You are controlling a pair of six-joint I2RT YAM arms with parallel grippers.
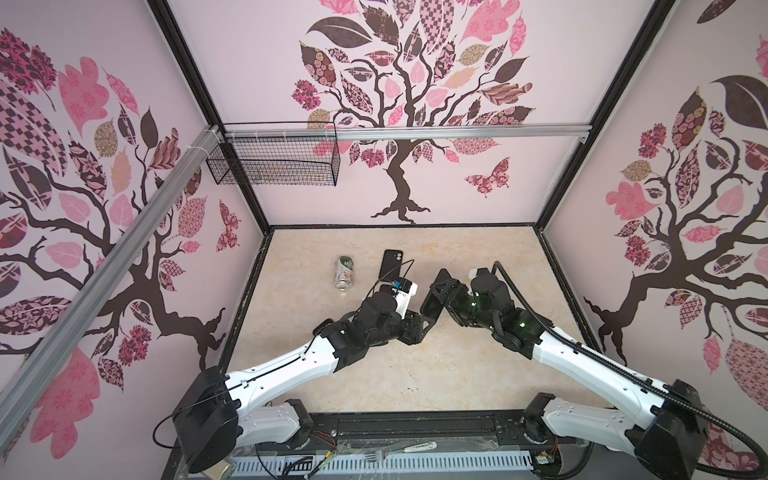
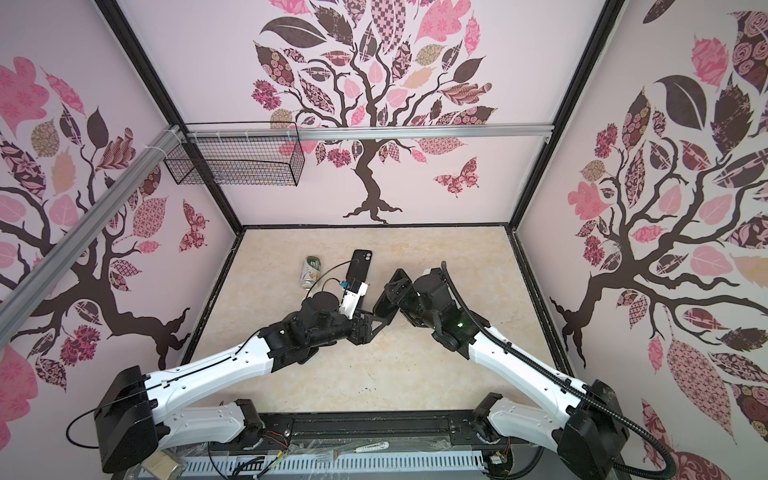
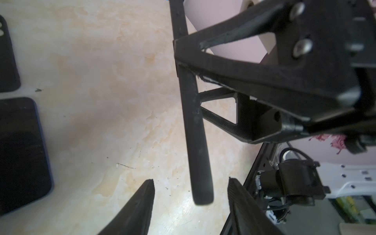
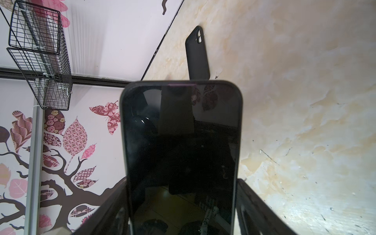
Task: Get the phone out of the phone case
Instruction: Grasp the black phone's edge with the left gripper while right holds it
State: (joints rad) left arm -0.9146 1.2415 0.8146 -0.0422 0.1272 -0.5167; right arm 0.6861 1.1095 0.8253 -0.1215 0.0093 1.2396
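My right gripper [image 4: 182, 183] is shut on the phone [image 4: 181, 146], one finger on each long edge, and holds it above the table with the dark screen facing the wrist camera. In both top views the phone [image 1: 434, 297] [image 2: 388, 297] hangs at the table's middle. The empty black phone case [image 1: 390, 264] [image 2: 359, 266] [image 4: 198, 55] lies flat on the table behind it. In the left wrist view the phone [image 3: 195, 132] shows edge-on, and its free end sits between the fingers of my left gripper [image 3: 191, 182]. That gripper is open, with a gap on both sides. From above, my left gripper [image 1: 419, 326] [image 2: 365, 326] sits just under the phone.
A crushed drink can [image 1: 344, 272] [image 2: 311, 272] lies left of the case. A black wire basket [image 1: 274, 158] [image 4: 40, 57] hangs on the back wall. A dark glossy slab [image 3: 22, 154] lies on the table near the case [image 3: 8, 61] in the left wrist view.
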